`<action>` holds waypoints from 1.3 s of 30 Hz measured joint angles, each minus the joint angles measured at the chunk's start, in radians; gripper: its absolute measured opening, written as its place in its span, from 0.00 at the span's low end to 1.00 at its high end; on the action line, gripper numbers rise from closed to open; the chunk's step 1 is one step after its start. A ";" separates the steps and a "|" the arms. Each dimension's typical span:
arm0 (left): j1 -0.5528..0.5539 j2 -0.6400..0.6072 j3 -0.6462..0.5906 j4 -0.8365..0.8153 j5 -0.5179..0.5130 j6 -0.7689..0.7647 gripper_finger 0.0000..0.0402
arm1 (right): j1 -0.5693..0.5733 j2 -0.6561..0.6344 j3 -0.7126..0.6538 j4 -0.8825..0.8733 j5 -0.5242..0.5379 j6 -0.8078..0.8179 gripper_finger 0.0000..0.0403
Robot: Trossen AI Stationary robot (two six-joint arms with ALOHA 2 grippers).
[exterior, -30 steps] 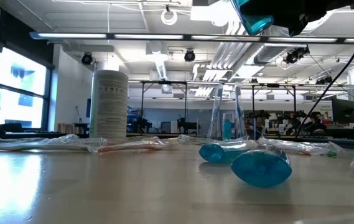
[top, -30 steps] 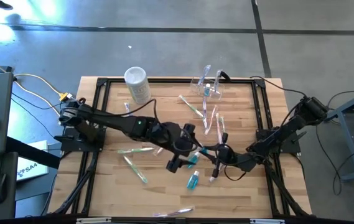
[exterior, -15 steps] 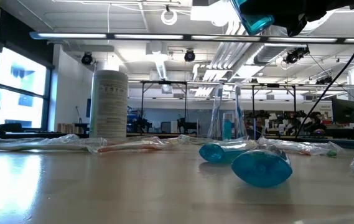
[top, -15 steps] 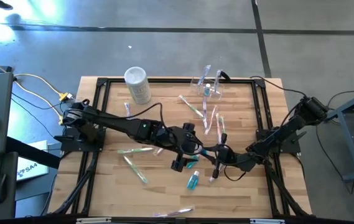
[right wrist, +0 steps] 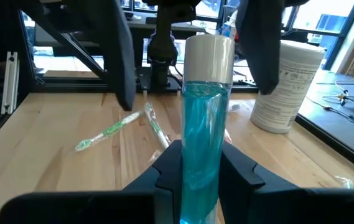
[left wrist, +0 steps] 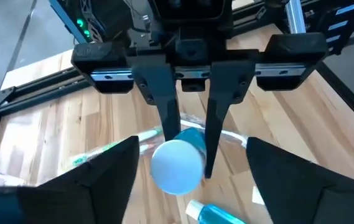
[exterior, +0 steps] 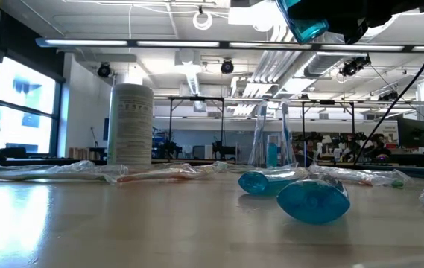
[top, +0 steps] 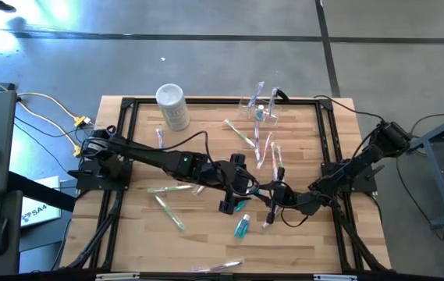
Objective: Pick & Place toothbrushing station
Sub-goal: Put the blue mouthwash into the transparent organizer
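High view: right gripper clamps blue bottle mid-table | left gripper fingers spread around its cap (handover, likely) | toothbrushing station at 12 o'clock, already holding toothbrushes and a blue bottle | placing outstanding

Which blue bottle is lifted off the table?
The white-capped blue bottle clamped in the right gripper, held above the table; two others lie on their sides on it.

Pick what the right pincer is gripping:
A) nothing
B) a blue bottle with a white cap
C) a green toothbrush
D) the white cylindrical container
B: the right wrist view shows the right pincer shut on a blue bottle with a white cap, held upright above the wooden table.
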 joint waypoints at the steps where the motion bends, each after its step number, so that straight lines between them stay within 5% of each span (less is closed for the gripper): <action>1: 0.000 0.000 0.000 -0.001 0.000 0.000 0.67 | 0.000 0.000 0.000 0.000 0.000 0.000 0.14; 13: 0.001 0.000 0.000 -0.006 0.014 0.012 0.22 | 0.000 0.000 0.000 -0.008 -0.008 -0.009 0.14; 18: 0.001 0.000 0.000 -0.004 0.017 0.021 0.22 | 0.000 0.000 0.000 -0.009 -0.005 -0.005 0.18; 23: 0.000 0.000 0.000 -0.011 0.011 0.030 0.22 | 0.008 0.000 0.000 -0.006 0.033 0.003 0.37; 31: 0.009 -0.001 0.008 -0.042 -0.062 0.071 0.22 | 0.109 0.000 0.000 -0.006 0.403 -0.039 0.70; 36: 0.072 -0.002 0.109 -0.194 -0.114 0.089 0.22 | 0.188 0.000 0.000 0.002 0.679 -0.114 0.78; 39: 0.155 -0.002 0.159 -0.226 -0.108 0.087 0.22 | 0.214 -0.001 0.000 0.006 0.678 -0.159 0.79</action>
